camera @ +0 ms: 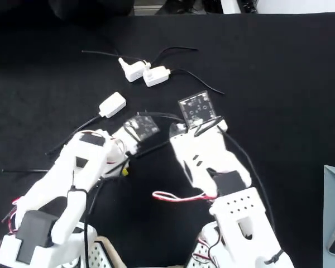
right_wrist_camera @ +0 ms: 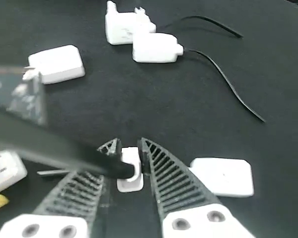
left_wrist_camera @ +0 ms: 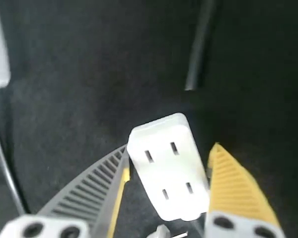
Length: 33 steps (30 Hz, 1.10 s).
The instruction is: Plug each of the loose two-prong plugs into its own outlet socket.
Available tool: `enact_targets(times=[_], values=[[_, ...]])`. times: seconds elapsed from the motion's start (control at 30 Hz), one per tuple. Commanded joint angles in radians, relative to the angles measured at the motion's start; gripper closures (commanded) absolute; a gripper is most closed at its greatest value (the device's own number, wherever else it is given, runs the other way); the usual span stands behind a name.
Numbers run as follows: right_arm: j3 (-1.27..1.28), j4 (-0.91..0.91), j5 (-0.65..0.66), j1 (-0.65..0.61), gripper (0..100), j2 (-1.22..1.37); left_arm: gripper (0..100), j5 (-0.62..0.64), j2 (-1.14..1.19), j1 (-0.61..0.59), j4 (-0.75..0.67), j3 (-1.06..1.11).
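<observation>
The left gripper (left_wrist_camera: pixel 170 148) is part open around a white socket (left_wrist_camera: pixel 166 168), slots facing its camera. The right gripper (right_wrist_camera: pixel 129 141) is pinching a small white piece (right_wrist_camera: pixel 129 184) — plug or socket, cannot tell — with a black cable (right_wrist_camera: pixel 64 148) crossing it. Two plugs (camera: pixel 156 76) are lying side by side on the mat (camera: pixel 279 84); a third plug (camera: pixel 112 104) is lying apart.

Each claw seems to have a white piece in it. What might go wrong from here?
The right claw grips a small white plug, and a dark cable lies across its fingers; that might snag or twist the plug on the way to the socket. The left claw has the outlet socket at a slant between its part-open fingers, so if prongs and slots do not line up, a push may slide the socket out of the claw.
</observation>
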Motion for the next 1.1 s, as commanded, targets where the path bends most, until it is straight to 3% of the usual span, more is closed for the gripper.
enact_targets(times=[0.0,0.3,0.4,0.53,0.83,1.07], values=[[-0.09,0.077,0.043,0.077,98.7,-0.022,77,-0.055,0.006,0.079,-0.011,-0.012],[-0.133,0.14,0.043,0.126,98.7,-0.022,76,-0.04,0.006,0.162,-0.003,-0.021],[-0.133,0.14,0.043,0.126,98.7,-0.022,68,0.041,0.006,0.139,0.034,-0.051],[-0.131,0.14,0.043,0.126,98.7,-0.022,62,0.155,-0.015,0.071,0.084,-0.116],[-0.139,0.144,0.037,0.115,98.7,-0.022,62,0.169,-0.281,-0.117,0.269,-0.157],[-0.154,0.229,-0.038,-0.101,98.7,-0.021,62,0.238,-0.483,-0.38,0.371,-0.145]])
